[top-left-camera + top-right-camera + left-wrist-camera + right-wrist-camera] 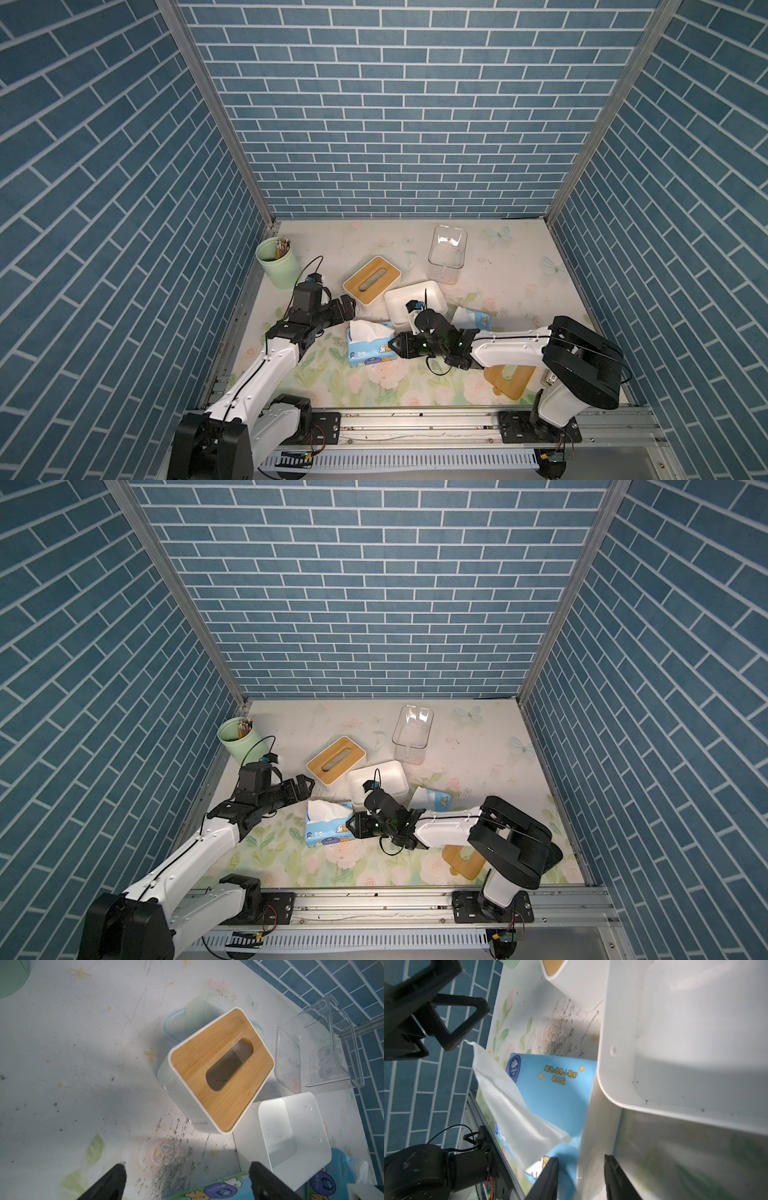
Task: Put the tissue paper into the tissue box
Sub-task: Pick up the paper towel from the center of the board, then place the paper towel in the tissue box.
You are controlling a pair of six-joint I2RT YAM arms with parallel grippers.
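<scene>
Floral-print bench (374, 245) is carrying everything. Open tissue box (401, 305), white and lidless, is sitting mid-bench with nothing inside. A second white box with a slotted bamboo lid (372, 279) is sitting just beside it on the far-left side. Clear plastic container (448, 251) is standing further back; it's carrying a grey drawing and faint print too small to read. Tissue pack (368, 353), blue, is lying on the bench just beside the open box's near-left corner, outside it, with a white tissue (368, 330) sticking out of its top. In the right wrist view the pack is showing a purple oval "Vinda" logo and yellow Chinese text ending in "IP". Green cup (280, 266) is holding pencils at the far-left corner. A second blue pack (478, 321) is lying right of the open box. A loose bamboo lid (513, 380) is lying under the right arm. Left gripper (188, 1164) is hovering near the lidded box, jaws spread wide, holding nothing. Right gripper (581, 1157) is sitting at the pack's right end, jaws apart and clamping nothing.
</scene>
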